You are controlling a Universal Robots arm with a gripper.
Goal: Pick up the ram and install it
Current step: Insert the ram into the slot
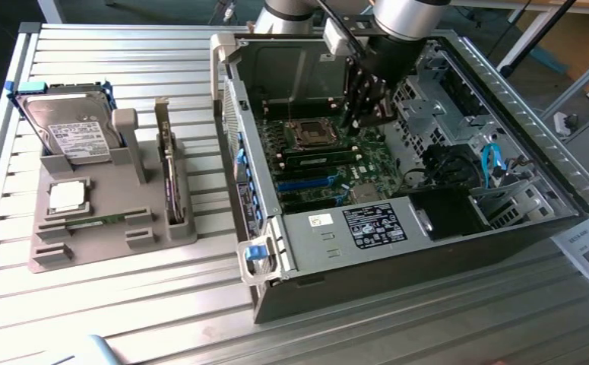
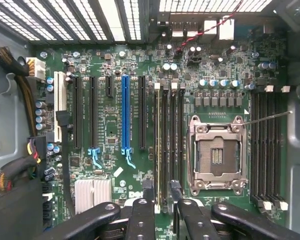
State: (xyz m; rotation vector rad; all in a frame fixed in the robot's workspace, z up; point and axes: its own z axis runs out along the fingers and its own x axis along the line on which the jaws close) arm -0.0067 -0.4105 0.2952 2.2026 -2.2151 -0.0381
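pincer [image 2: 161, 194] wide, empty, above motherboard [image 2: 110, 120] slots | ram [image 1: 96, 221] in grey holder [image 1: 53, 257] | labels illegible

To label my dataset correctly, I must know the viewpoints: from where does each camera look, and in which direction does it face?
Exterior view: sits high, off the arm, and looks down on the slatted table and the open computer case; it shows the arm with its tool inside the case.
Wrist view: rides on the wrist and faces the motherboard squarely; the tool, open and empty, shows.
Shared: the processor socket and the tool.
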